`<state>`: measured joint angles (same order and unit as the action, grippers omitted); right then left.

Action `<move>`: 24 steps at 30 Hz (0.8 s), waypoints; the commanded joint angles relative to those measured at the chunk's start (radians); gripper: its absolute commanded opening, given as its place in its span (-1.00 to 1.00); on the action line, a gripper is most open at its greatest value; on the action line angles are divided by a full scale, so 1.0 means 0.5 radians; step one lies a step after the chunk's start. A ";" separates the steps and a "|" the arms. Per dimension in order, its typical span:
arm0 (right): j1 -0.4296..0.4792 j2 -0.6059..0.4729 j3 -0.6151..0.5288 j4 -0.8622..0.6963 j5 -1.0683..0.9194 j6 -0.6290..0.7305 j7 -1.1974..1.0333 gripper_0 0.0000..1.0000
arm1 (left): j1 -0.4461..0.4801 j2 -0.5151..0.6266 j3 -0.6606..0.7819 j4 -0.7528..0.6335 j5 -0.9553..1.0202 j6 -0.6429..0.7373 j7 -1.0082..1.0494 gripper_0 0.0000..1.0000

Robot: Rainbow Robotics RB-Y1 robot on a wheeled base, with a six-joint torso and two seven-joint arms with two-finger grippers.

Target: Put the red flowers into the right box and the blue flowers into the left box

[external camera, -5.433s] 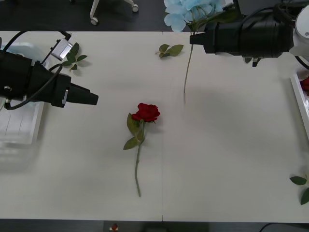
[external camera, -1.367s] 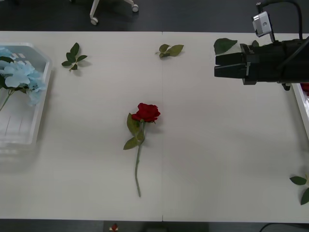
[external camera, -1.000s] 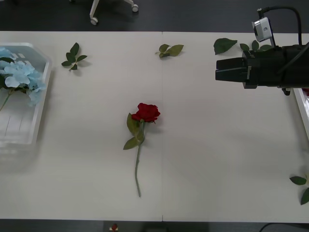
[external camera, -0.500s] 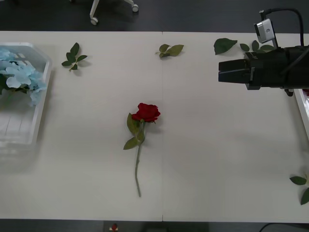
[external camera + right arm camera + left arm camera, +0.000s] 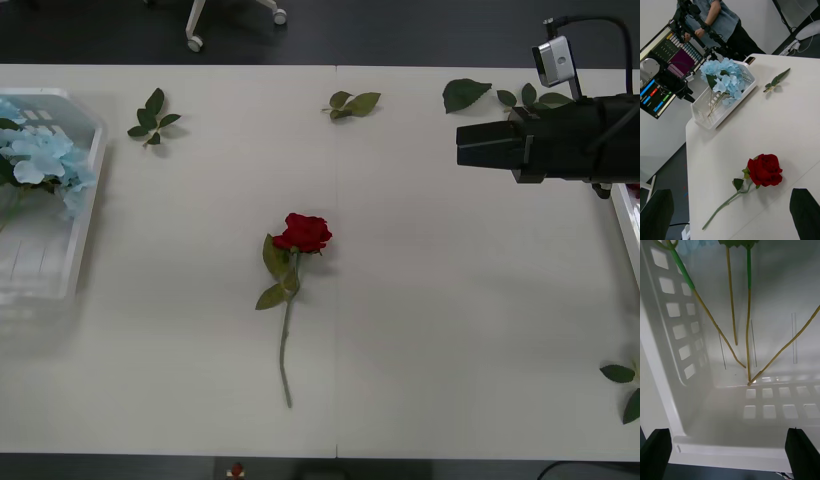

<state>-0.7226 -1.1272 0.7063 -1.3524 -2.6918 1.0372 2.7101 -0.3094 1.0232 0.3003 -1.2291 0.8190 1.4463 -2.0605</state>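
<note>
The wide white table (image 5: 450, 330) carries everything; at its left edge sits the shallow translucent white plastic bin with slatted walls (image 5: 60, 270), holding the fluffy pale-blue hydrangea heads (image 5: 45, 160), their long stems (image 5: 748, 333) lying on its floor; the left gripper (image 5: 730, 450) hangs spread open over that bin; the black right gripper (image 5: 462, 146) hovers near the table's far right, seemingly released; a single deep-red rose on a thin green stem (image 5: 305, 233) lies mid-table.
</note>
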 commanded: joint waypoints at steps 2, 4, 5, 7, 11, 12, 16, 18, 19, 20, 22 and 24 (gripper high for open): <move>0.006 -0.044 -0.014 0.002 -0.013 -0.007 -0.010 0.80 | -0.035 0.037 0.369 -0.242 0.043 0.286 -0.085 1.00; 0.006 -0.040 -0.014 0.002 -0.013 -0.003 -0.010 0.80 | -0.041 0.037 0.461 -0.331 0.056 0.387 -0.085 1.00; 0.006 -0.044 -0.014 0.002 -0.013 -0.007 -0.010 0.80 | -0.050 0.037 0.513 -0.383 0.065 0.448 -0.085 1.00; 0.006 -0.040 -0.014 0.002 -0.013 -0.007 -0.010 0.80 | -0.068 0.037 0.577 -0.450 0.080 0.525 -0.085 1.00; 0.006 -0.034 -0.014 -0.001 -0.013 -0.007 -0.010 0.80 | -0.099 0.043 0.645 -0.561 0.181 0.682 -0.094 1.00; 0.006 -0.031 -0.014 0.002 -0.013 -0.007 -0.010 0.80 | -0.099 0.046 0.648 -0.567 0.215 0.703 -0.098 1.00; 0.012 -0.019 -0.014 0.002 -0.013 -0.003 -0.010 0.79 | -0.102 0.043 0.611 -0.588 0.565 0.844 -0.236 1.00; 0.016 -0.019 -0.011 -0.001 -0.013 -0.003 -0.010 0.80 | -0.102 0.046 0.544 -0.588 0.767 0.844 -0.272 1.00; 0.016 -0.016 -0.014 0.002 -0.013 -0.003 -0.010 0.79 | -0.099 0.043 0.501 -0.588 0.878 0.844 -0.275 1.00; 0.012 -0.016 -0.014 0.002 -0.013 -0.007 -0.010 0.80 | -0.102 0.043 0.452 -0.588 0.997 0.841 -0.272 1.00; 0.016 -0.016 -0.014 0.002 -0.013 -0.007 -0.010 0.79 | -0.099 0.037 0.378 -0.588 1.160 0.826 -0.272 1.00; 0.012 -0.016 -0.014 0.002 -0.013 -0.003 -0.010 0.80 | -0.099 0.034 0.274 -0.588 1.326 0.786 -0.275 1.00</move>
<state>-0.7220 -1.1272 0.7063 -1.3512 -2.6917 1.0366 2.7101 -0.3441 1.0227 0.4804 -1.5006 1.4145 1.8617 -2.2070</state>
